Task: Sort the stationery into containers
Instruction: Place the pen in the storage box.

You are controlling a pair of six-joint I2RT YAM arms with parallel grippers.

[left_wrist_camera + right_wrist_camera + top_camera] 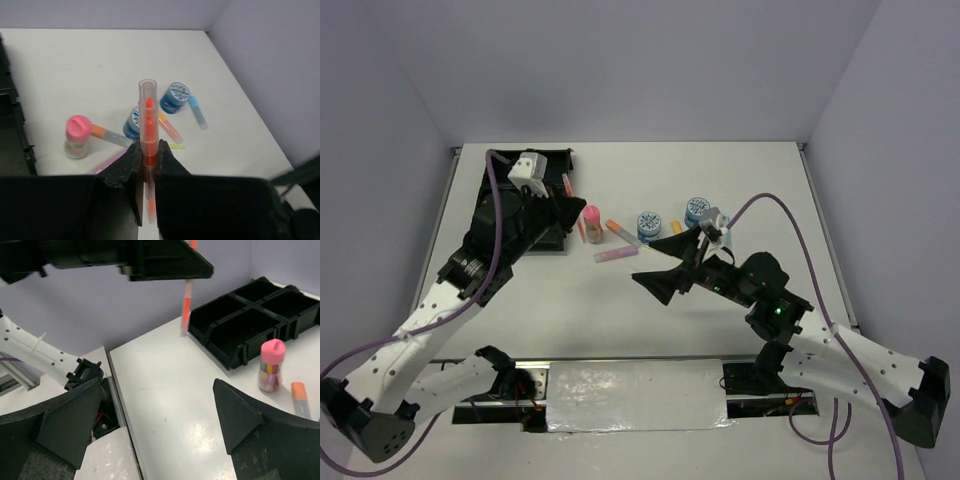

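Left claw (148, 150): we find it clamped on the orange pen (148, 117), which stands upright between the fingers.
Orange pen position: raised off the counter (720, 170), beside the right edge of the black tray (235, 330).
Right claw (155, 410): spread wide, gripping nothing, above the counter.
Loose stationery: we see the pink-capped tube (590, 222), blue tins (649, 224) and markers (617, 255) on the counter right of the tray.

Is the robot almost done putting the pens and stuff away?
No, barely begun. The tray compartments in view look empty. The left end effector holds one orange pen. Both tins, the pink-capped tube and other markers lie on the table.
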